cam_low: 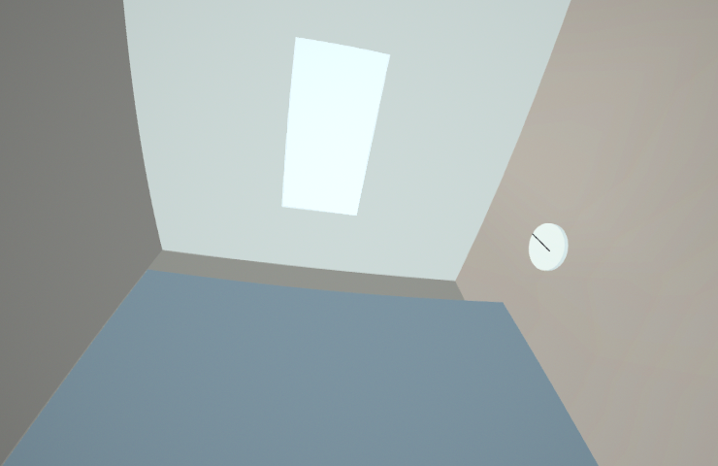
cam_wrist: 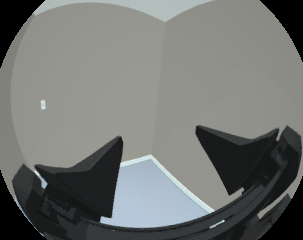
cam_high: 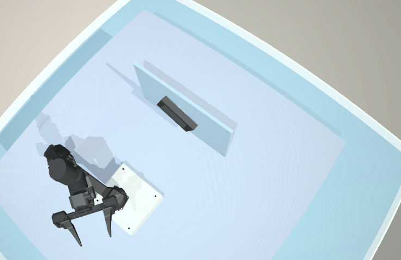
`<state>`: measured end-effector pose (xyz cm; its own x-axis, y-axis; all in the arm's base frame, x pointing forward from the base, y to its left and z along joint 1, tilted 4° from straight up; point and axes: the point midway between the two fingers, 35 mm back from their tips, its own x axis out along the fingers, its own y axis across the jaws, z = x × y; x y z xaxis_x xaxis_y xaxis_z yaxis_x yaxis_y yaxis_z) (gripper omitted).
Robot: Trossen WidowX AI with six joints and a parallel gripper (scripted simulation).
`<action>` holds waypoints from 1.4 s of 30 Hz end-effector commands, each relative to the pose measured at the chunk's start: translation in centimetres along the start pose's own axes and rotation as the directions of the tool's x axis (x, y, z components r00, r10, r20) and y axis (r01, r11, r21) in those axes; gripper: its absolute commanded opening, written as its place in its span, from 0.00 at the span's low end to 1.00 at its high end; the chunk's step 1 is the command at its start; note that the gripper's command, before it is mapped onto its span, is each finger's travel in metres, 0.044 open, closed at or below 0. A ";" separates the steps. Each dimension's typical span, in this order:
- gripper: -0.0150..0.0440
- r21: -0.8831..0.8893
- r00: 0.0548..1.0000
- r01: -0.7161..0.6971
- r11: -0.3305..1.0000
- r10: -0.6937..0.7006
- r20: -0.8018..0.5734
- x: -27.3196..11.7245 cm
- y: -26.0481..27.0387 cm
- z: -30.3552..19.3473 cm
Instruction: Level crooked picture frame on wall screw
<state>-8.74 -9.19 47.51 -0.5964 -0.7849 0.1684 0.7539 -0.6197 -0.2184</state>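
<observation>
Picture frame [cam_high: 183, 115] is up on the near face of the light blue upright panel [cam_high: 209, 131], around the middle of it, and honestly from overhead I can't tell how crooked it's sitting. I'm looking mostly at its dark top edge, and the screw area behind it is too small and pale to make out properly.

My claw [cam_high: 95, 241] [cam_wrist: 159, 132] is nowhere close to it, by the way. It's spread pretty much wide, not quite all the way, with a big gap between the two pointy black fingers. Nothing's in my grip, and neither fingertip is touching the frame or the panel. From the wrist, I've got one finger on each side, plain walls ahead and a corner of the tabletop [cam_high: 253, 183] [cam_wrist: 151, 200] low down between them.

As for my arm [cam_high: 59, 170], it's kinda bunched up at the near left, bent over the left part of the white base plate [cam_high: 142, 199]. The bulky joints stick out to the left of the plate, and the claw end points toward the near side, so it's facing away from the panel. The fingers reach out near the plate's near left side, well apart from the frame.
</observation>
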 end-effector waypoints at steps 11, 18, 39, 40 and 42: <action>0.69 0.618 0.821 -0.496 0.610 0.561 0.106 0.6 14.0 -2.3; 0.69 0.874 0.506 -0.477 0.094 0.842 0.185 -5.3 22.8 -4.1; 0.69 0.894 -0.462 0.448 -0.013 0.852 0.245 -29.3 27.7 -12.4; 0.69 0.894 -0.462 0.448 -0.013 0.852 0.245 -29.3 27.7 -12.4; 0.69 0.894 -0.462 0.448 -0.013 0.852 0.245 -29.3 27.7 -12.4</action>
<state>26.01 -4.05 24.70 0.9797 -0.1973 -0.0369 -0.0253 -0.3039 0.9524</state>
